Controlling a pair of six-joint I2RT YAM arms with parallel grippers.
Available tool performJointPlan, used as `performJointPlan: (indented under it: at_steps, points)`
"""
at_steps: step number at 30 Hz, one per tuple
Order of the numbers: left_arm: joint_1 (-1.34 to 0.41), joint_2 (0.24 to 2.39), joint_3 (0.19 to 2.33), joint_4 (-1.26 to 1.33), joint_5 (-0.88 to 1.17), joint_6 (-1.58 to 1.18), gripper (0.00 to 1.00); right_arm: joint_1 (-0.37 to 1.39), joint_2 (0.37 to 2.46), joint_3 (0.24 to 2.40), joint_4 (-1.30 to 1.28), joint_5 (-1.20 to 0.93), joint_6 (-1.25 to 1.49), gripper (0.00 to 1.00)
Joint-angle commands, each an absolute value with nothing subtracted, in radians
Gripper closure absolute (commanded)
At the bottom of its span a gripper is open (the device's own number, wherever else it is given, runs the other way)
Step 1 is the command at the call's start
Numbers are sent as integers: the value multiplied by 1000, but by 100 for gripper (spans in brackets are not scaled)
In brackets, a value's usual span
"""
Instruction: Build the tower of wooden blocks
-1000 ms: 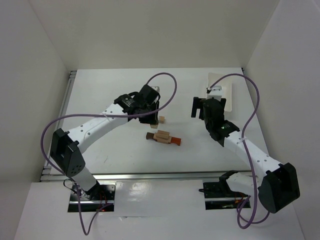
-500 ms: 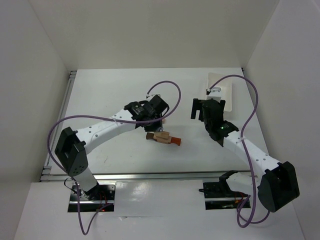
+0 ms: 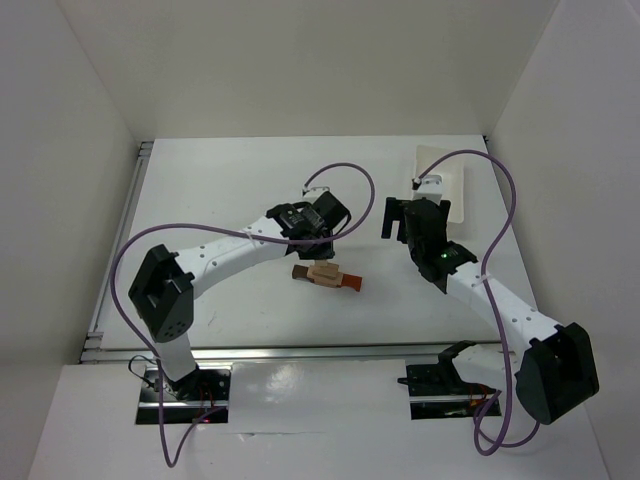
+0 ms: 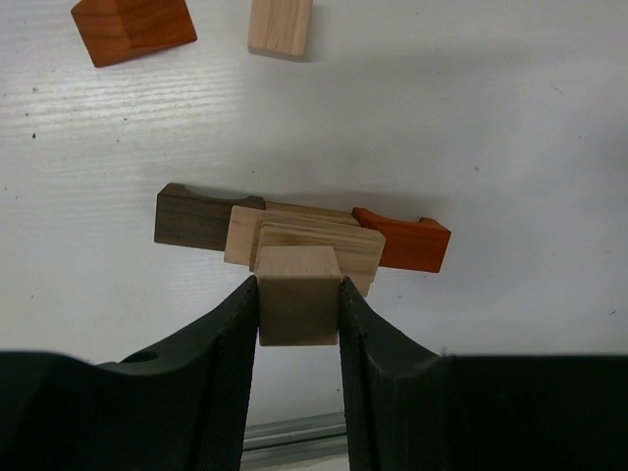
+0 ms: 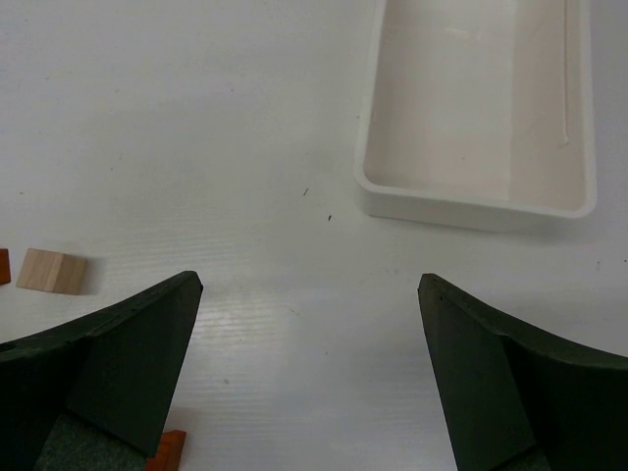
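My left gripper [image 4: 298, 312] is shut on a light tan block [image 4: 298, 309] and holds it above the near side of the wood block tower. The tower's base is a dark brown bar [image 4: 196, 218] and a reddish-orange bar [image 4: 412, 245], with flat tan pieces [image 4: 314, 243] stacked across them. In the top view the left gripper [image 3: 322, 238] hovers just behind the tower [image 3: 326, 274]. My right gripper [image 5: 309, 294] is open and empty over bare table, and in the top view it [image 3: 395, 215] sits right of the tower.
A loose reddish-orange block [image 4: 132, 27] and a loose tan block [image 4: 280, 25] lie beyond the tower. The white plastic tray [image 5: 471, 201] is empty at the back right, also in the top view [image 3: 455, 190]. White walls enclose the table.
My left arm has swung right and toward the tower with the tan block held. The right arm has not moved.
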State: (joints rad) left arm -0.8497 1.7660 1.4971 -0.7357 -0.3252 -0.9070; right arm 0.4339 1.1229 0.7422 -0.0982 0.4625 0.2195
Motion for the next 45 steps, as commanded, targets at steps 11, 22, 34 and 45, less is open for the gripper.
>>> performJointPlan:
  at_steps: [11,22,34,45]
  points:
    - [-854,1781,1503,-676,-342,-801,100,428,1134,736,-71,482,218,0]
    - [-874,1761,1463,-655,-319,-779,100,428,1134,736,-80,472,218,0]
    - [-874,1752,1454,-675,-360,-802,100,428,1134,736,-80,472,218,0]
    - [-874,1763,1465,-675,-364,-795,100,428,1134,736,-80,472,209,0]
